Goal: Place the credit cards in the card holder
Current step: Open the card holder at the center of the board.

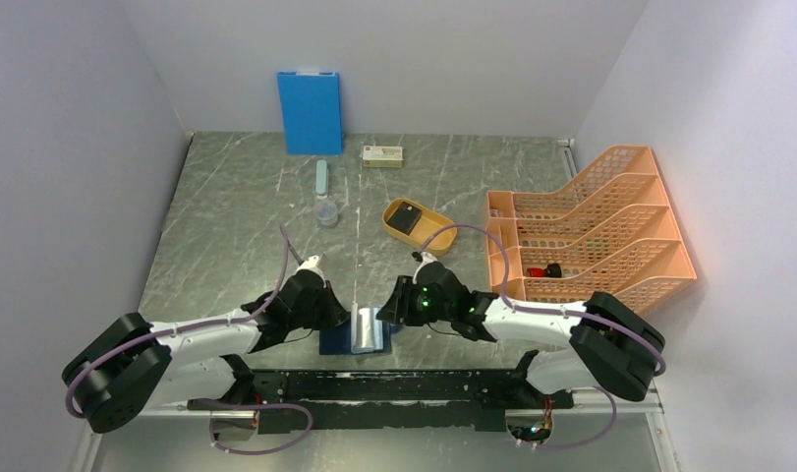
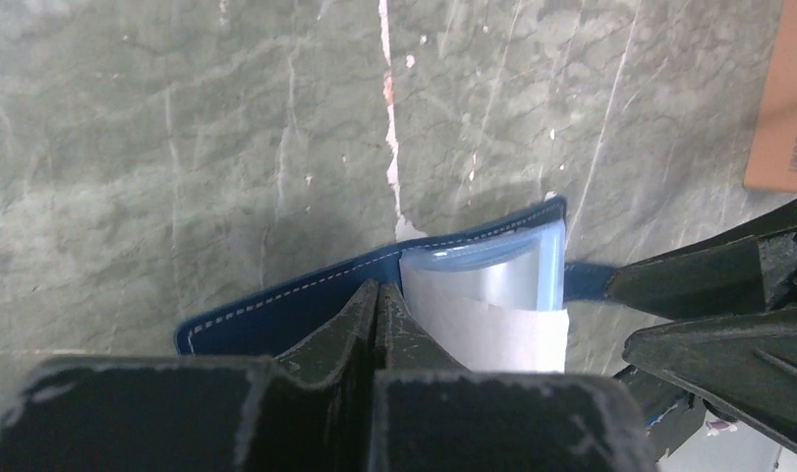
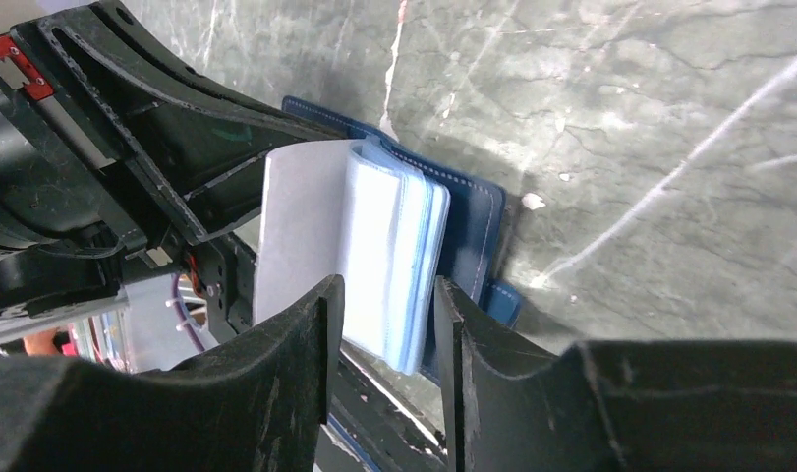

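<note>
Right gripper astride card holder sleeves

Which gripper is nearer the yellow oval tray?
Right. The right gripper is at the right side of the card holder, on the near side of the yellow tray; the left gripper is on the holder's left side, farther away.

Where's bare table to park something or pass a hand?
Crowded: near centre, where left gripper and right gripper flank the card holder; the orange file rack fills the right. Widest bare patch: the left side of the table, between the left wall, the clear cup and the left arm. A smaller one between the yellow tray, the cup and those grippers.
</note>
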Robot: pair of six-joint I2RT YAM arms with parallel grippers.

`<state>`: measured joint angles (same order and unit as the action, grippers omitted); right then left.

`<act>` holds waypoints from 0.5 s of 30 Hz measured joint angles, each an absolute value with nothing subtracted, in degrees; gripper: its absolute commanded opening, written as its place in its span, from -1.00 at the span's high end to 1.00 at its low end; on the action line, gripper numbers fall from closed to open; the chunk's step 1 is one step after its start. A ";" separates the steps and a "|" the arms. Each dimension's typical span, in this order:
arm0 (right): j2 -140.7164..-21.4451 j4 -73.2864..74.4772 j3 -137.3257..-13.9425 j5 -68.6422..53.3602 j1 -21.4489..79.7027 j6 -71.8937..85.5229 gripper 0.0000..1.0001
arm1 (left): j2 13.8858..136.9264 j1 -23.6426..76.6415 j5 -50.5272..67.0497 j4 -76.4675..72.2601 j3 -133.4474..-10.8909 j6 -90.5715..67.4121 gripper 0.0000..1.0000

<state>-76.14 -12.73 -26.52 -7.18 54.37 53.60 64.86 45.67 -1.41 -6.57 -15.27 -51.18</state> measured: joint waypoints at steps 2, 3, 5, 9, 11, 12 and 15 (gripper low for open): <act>-74.81 -12.38 -25.78 -6.37 54.06 53.93 0.17 | 66.15 45.63 -1.43 -8.54 -15.27 -51.20 0.90; -74.65 -12.21 -25.58 -6.17 53.89 54.02 0.18 | 66.70 45.58 -1.41 -9.39 -15.27 -51.20 0.90; -74.94 -11.90 -25.58 -6.13 53.69 54.00 0.20 | 67.70 45.56 -1.43 -11.00 -15.27 -51.20 0.90; -76.34 -11.92 -25.63 -6.61 53.69 53.74 0.20 | 69.30 45.52 -1.43 -13.41 -15.27 -51.24 0.90; -77.43 -11.84 -25.82 -6.98 53.69 53.54 0.22 | 69.67 45.50 -1.43 -14.06 -15.27 -51.24 0.90; -78.04 -11.66 -26.11 -7.09 53.69 53.43 0.23 | 69.73 45.47 -1.43 -14.20 -15.27 -51.27 0.90; -79.59 -11.62 -26.81 -7.51 53.69 53.10 0.25 | 69.73 45.47 -1.43 -14.22 -15.25 -51.42 0.90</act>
<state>-79.59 -11.62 -26.81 -7.51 53.69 53.10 69.73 45.47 -1.43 -14.22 -15.25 -51.42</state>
